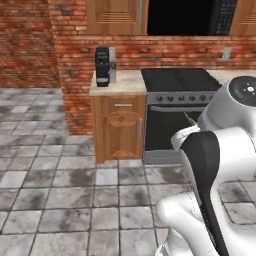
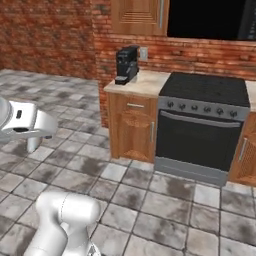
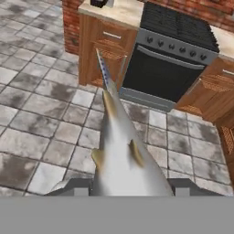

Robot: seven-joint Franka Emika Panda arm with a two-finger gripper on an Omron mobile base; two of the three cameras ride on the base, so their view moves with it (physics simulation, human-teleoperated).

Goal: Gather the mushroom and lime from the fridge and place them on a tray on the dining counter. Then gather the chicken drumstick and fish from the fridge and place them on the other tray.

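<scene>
In the hand view a long grey fish (image 3: 121,151) with tan fins sticks out lengthwise from my gripper (image 3: 128,188), its thin tail pointing toward the wooden cabinet ahead. Both dark fingertips (image 3: 75,187) press against the fish's thick end from either side, so the gripper is shut on it. The fish hangs in the air above the tiled floor. My white arm (image 1: 210,165) is folded close to the base.
A black stove with oven door (image 2: 197,135) stands ahead, against the brick wall. Left of it is a wooden cabinet (image 1: 120,127) with a beige top and a black coffee machine (image 1: 102,65). Grey tiled floor (image 1: 60,190) lies open in between.
</scene>
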